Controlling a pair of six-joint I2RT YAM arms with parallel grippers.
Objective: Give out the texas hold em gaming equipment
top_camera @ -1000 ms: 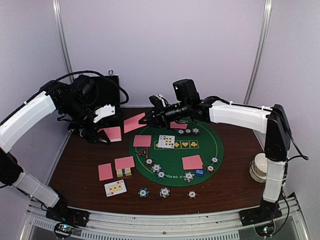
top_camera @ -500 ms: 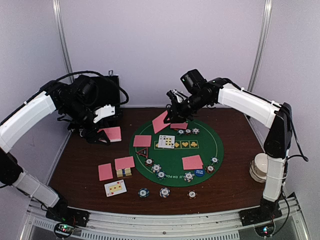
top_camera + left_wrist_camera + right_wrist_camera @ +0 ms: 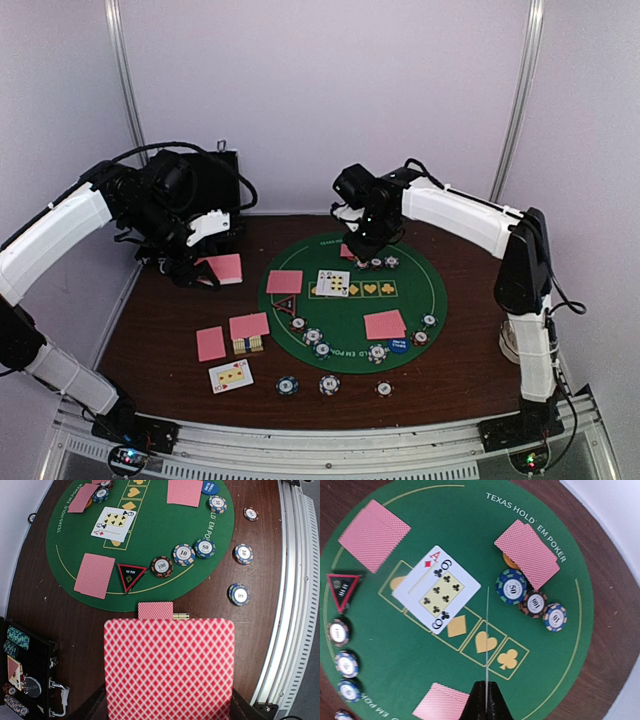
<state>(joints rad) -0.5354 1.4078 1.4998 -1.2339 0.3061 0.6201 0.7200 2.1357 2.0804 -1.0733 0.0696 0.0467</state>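
top external view, left gripper (image 3: 207, 268) at ten o'clock off the green mat (image 3: 350, 320), clamped on a pink-backed deck (image 3: 227, 267), right gripper (image 3: 358, 245) over the mat's twelve o'clock rim, pinched shut on what looks like an edge-on card (image 3: 487, 645), poker chips (image 3: 376, 263) just beside

Pink-backed deck (image 3: 169, 670): lower part cut off by frame bottom. Orange disc button (image 3: 507, 560): mostly hidden under far cards (image 3: 527, 555). Black case (image 3: 25, 680): cropped at left edge
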